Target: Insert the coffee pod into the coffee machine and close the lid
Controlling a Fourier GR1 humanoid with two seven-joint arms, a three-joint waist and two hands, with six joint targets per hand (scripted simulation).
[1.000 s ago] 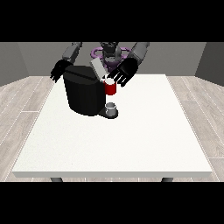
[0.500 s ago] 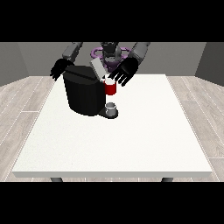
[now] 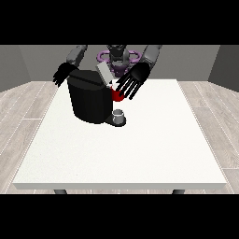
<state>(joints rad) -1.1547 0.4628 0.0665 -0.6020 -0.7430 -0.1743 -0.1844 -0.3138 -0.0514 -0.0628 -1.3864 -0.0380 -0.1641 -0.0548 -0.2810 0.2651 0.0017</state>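
fingers (image 3: 125, 88) spread by coffee machine (image 3: 91, 100), lid (image 3: 104, 73) up

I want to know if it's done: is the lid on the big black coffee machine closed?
No, the grey flat lid stands tilted up above the big black coffee machine.

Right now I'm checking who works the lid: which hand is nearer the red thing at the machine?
The left. That hand, at the view's right, hangs just above the red thing; the other hand is behind the coffee machine's far side.

coffee machine (image 3: 91, 100): 1 | hands: 2 | table (image 3: 140, 149): 1 | grey thing (image 3: 119, 114): 1
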